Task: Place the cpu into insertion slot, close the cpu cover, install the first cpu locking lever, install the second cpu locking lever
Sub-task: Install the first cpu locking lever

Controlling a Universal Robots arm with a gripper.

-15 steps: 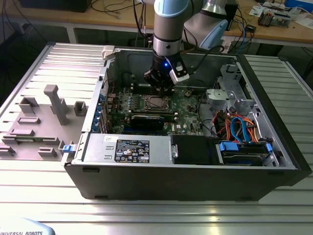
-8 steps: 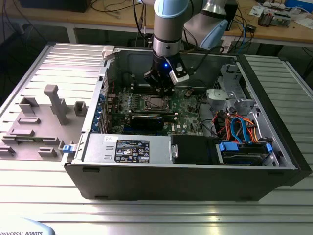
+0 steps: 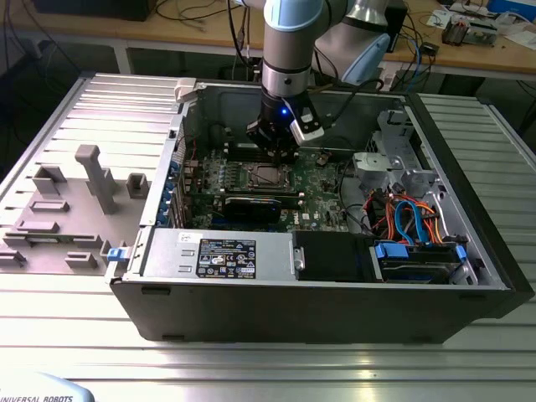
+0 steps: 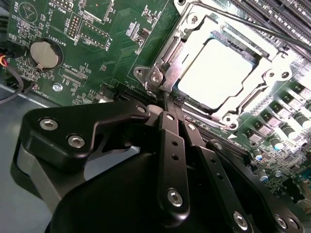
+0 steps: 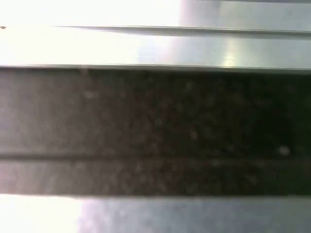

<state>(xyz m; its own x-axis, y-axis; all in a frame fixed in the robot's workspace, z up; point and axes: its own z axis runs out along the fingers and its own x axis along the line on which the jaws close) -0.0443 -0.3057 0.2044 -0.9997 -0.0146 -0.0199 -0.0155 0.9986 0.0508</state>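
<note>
The cpu [image 4: 214, 73] lies flat in the insertion slot [image 3: 266, 175], its silver top bright in the second wrist view. The cpu cover [image 4: 181, 60] is down around it, framing the chip through its window. A thin dark locking lever [image 4: 272, 31] runs along the socket's far side. My gripper [image 4: 165, 97] is shut, its two black fingers pressed together with nothing visible between them. The tips sit at a corner of the cover, beside a silver hinge screw [image 4: 155, 77]. In the exterior view my gripper [image 3: 276, 151] hangs just above the socket inside the open computer case.
A black card [image 3: 251, 207] lies in front of the socket, with a power supply [image 3: 218, 254] and coloured cables [image 3: 406, 219] nearer the case front. Memory slots [image 4: 272, 14] and a coin battery [image 4: 43, 53] flank the socket. A grey fixture [image 3: 96, 176] stands on the exterior view's left.
</note>
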